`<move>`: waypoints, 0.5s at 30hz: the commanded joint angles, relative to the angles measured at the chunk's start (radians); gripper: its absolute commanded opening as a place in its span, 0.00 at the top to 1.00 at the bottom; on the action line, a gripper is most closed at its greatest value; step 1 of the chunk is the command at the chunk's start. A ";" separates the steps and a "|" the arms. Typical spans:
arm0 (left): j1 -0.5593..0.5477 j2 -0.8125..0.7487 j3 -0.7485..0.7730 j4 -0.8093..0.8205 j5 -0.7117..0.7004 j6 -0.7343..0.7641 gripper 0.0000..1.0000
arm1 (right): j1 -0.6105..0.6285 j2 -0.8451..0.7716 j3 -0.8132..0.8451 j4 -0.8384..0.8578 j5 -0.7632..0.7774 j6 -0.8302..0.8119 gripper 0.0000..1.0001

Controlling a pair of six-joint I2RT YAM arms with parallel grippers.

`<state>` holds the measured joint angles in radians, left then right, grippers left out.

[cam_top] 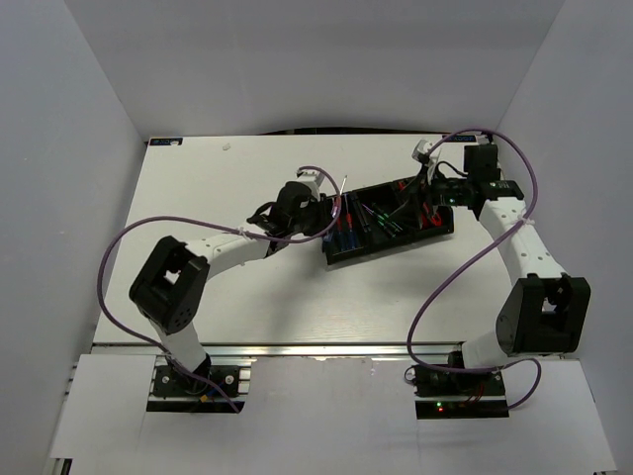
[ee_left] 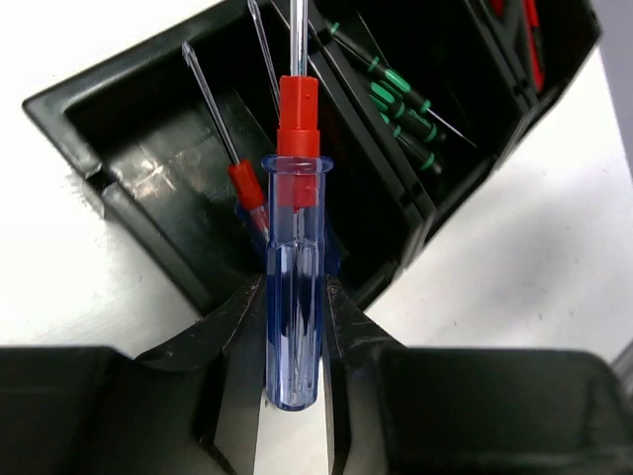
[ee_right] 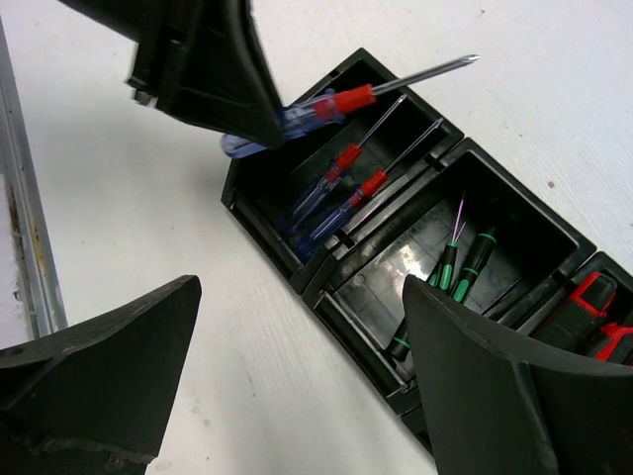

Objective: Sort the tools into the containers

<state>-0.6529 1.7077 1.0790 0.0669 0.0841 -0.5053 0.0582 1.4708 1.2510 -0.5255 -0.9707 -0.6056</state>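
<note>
- L gripper (ee_left: pixel 294 302) is clamped on one screwdriver (ee_left: pixel 294 237). Its fingers (ee_left: pixel 235 322) pinch the lower half of the clear blue handle, w/ red collar + metal shaft pointing to top of frame.
- Held screwdriver is at centre of L wrist view, above the near edge of the black tray (ee_left: pixel 69 107), shaft over the compartment at upper left. In R wrist view it's at upper centre, tilted, tip reaching past the tray's upper rim.
- That compartment already has two blue/red screwdrivers (ee_right: pixel 336 178). The middle one has black drivers w/ green marks (ee_right: pixel 465 259), and red pocket knives (ee_right: pixel 593 302) sit at lower right.
- R gripper (ee_right: pixel 297 386) has jaws wide apart w/ nothing between, filling the bottom of its own frame, tray beyond.
- Handling, judged: light, stiff, smooth plastic handle, prob. slippery and apt to pivot in a two-finger pinch. The thin shaft could snag on a divider.
- Best hold: mid-handle, as now, not the shaft. Prob. release low so it drops in alongside the other two.
</note>
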 commanded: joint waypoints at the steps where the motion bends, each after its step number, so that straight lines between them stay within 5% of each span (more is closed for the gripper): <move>1: -0.010 0.021 0.091 -0.013 -0.070 -0.010 0.95 | -0.006 -0.044 -0.022 -0.011 -0.011 -0.006 0.11; 9: -0.024 0.052 0.134 -0.032 -0.110 -0.007 0.50 | -0.006 -0.047 -0.027 -0.018 -0.008 -0.016 0.10; 15: -0.025 0.041 0.130 -0.027 -0.103 0.005 0.43 | -0.006 -0.041 -0.021 -0.018 -0.005 -0.014 0.11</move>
<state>-0.6708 1.7836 1.1805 0.0341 -0.0086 -0.5110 0.0582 1.4479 1.2282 -0.5323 -0.9680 -0.6094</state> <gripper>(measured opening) 0.564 0.895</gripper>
